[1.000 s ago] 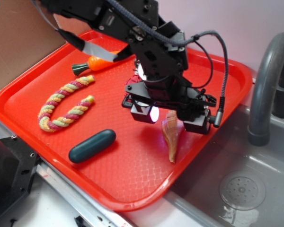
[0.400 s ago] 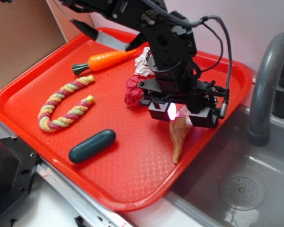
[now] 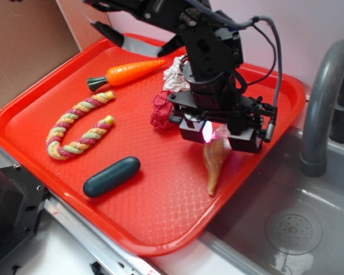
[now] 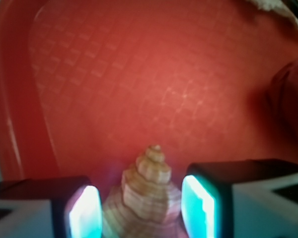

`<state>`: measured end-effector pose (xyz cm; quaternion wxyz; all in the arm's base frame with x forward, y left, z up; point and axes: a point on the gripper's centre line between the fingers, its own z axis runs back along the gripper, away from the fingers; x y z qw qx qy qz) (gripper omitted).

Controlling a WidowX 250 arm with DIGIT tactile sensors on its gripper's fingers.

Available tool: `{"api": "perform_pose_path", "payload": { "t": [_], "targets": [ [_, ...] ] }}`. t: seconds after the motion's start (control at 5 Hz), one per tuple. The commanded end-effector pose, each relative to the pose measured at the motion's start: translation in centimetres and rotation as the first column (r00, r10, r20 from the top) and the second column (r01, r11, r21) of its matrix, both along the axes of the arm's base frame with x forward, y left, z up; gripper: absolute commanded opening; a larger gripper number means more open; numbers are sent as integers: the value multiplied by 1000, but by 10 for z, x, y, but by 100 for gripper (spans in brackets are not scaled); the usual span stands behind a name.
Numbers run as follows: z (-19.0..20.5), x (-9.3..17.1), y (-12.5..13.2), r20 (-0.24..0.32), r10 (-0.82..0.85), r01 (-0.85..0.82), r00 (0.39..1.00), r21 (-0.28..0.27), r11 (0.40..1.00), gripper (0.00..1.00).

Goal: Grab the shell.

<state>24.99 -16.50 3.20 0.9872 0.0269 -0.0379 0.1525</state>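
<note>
Right of centre in the exterior view, a black robot arm reaches down from the upper left, its pincer (image 3: 218, 136) low over a red plastic tray with a raised rim (image 3: 132, 240). That tray's right rim runs beside a grey metal sink basin (image 3: 292, 229), with a grey curved faucet pipe (image 3: 321, 103) at the right edge of the frame. Bare tray surface lies below and to the left of the pincer, toward the near rim.

A tan-orange seashell with a ridged spiral top and a long thin point (image 3: 213, 160) lies on the tray directly under the pincer, near the right rim. Its wide end sits between the pads and its point stretches toward the lower centre of the frame.

Seen from the wrist camera, the shell (image 4: 144, 198) fills the bottom centre, stepped whorls rising to a small tip. The pincer (image 4: 141, 208) has closed on it, a glowing pad (image 4: 85, 210) on each side; the pads most likely press on the shell.

Just left of the pincer sits a crumpled red paper ball (image 3: 160, 109). An orange toy carrot with a green stem (image 3: 129, 73) lies in the upper left, a striped twisted rope (image 3: 80, 126) left of centre, and a dark teal capsule (image 3: 112, 176) below that.
</note>
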Motion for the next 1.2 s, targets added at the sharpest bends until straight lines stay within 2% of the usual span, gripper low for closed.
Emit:
{"api": "perform_pose_path", "payload": {
  "t": [0.0,0.2,0.4,0.6,0.8,1.0],
  "targets": [
    [77,3,30,47,-175,173,983,59,983,0],
    [109,3,47,-10,-265,265,964,36,963,0],
    [144,1,63,-19,-377,377,926,-22,926,0],
    [176,-3,73,53,-417,419,907,-35,907,0],
    [201,-9,84,100,-430,434,897,-21,901,0],
    [197,-12,85,40,-408,407,912,27,913,0]
  ]
}}
